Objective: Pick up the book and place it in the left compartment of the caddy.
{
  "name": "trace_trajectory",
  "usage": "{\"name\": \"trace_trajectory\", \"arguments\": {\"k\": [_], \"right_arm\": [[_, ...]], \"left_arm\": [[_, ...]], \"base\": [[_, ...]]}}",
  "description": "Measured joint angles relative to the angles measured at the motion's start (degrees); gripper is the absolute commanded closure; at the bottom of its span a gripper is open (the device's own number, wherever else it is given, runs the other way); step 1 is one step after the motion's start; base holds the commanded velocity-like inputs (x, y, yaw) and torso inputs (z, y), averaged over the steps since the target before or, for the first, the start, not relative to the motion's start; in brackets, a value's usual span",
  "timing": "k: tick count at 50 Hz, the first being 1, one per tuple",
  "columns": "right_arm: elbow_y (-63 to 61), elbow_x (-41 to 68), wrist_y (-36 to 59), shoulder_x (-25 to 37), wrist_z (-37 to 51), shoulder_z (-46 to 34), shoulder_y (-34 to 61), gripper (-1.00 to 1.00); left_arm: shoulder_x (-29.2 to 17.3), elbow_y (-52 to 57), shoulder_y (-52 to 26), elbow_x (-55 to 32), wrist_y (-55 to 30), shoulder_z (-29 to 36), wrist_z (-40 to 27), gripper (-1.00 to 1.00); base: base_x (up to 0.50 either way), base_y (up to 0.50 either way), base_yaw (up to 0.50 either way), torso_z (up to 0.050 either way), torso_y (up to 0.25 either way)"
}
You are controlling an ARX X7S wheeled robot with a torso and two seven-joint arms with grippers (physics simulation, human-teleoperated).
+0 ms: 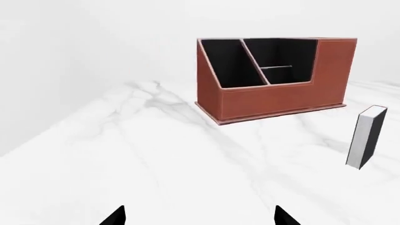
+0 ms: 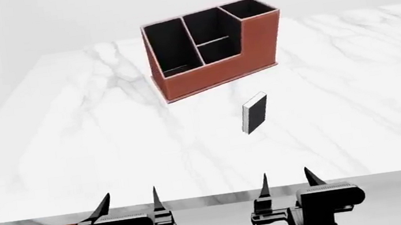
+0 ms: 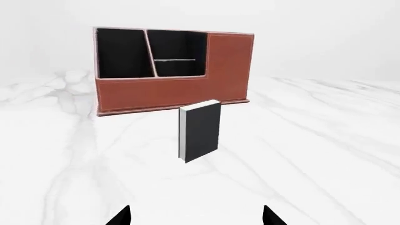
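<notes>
Caddy [image 2: 213, 58] stands on the white marble table [image 2: 71, 135], at about 12 o'clock from the robot, well back from the near edge. Its left compartment [image 2: 169, 49] is a long black-lined slot, nothing visible inside; the middle slot [image 2: 210, 35] is split by a crossbar, and the small square slot [image 2: 247, 8] sits at the raised right end, interior only partly visible. Book [image 2: 254, 113] stands upright on the table, apart from the caddy, toward 5 o'clock of it and nearer the robot; long axis vertical, tilted slightly. Head view shows its white page edges on the left and black cover on the right. Right wrist view shows the broad black cover of the book [image 3: 201, 130] nearly face-on, directly before the caddy [image 3: 172, 89]; left wrist view shows mainly the thin white edge [image 1: 366, 137]. Left gripper [image 2: 130, 202] and right gripper [image 2: 287, 181] hang off the near table edge, fingers apart, holding nothing.
</notes>
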Motion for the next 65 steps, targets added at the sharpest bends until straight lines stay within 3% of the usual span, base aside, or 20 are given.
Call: {"name": "trace_trajectory", "arguments": {"k": [12, 20, 24, 34, 40, 65], "right_arm": [[0.1, 0.2, -0.3, 0.7, 0.9, -1.0, 0.0, -1.00], [-0.7, 1.8, 1.9, 1.1, 0.7, -1.6, 0.2, -1.00], [-3.5, 3.6, 6.2, 1.5, 0.7, -1.1, 1.1, -1.00], [-19.7, 8.8, 24.2, 4.4, 3.1, 1.5, 6.5, -1.00], [-27.2, 10.7, 31.2, 5.8, 4.1, 2.3, 8.6, -1.00], [-34.2, 13.1, 37.8, 8.0, 4.8, 2.3, 10.5, -1.00]], "left_arm": [[-0.7, -0.1, -0.1, -0.6, 0.2, 0.9, -0.9, -1.00], [-1.2, 0.2, -0.1, -1.1, -0.4, 1.2, -1.6, -1.00], [-1.4, 3.3, -0.5, -1.6, -5.0, 1.0, -3.1, -1.00], [-3.9, 21.5, -6.5, -2.7, -26.0, -0.2, -7.4, -1.00], [-5.0, 28.4, -8.7, -2.9, -33.0, -0.4, -8.8, -1.00], [-6.5, 33.7, -10.3, -3.7, -38.4, -0.6, -10.7, -1.00]], "base": [[0.00, 0.50, 0.00, 0.000, 0.000], [0.00, 0.04, 0.00, 0.000, 0.000], [0.00, 0.00, 0.00, 0.000, 0.000], [0.12, 0.00, 0.00, 0.000, 0.000], [0.38, 0.00, 0.00, 0.000, 0.000], [0.50, 0.00, 0.00, 0.000, 0.000]]}}
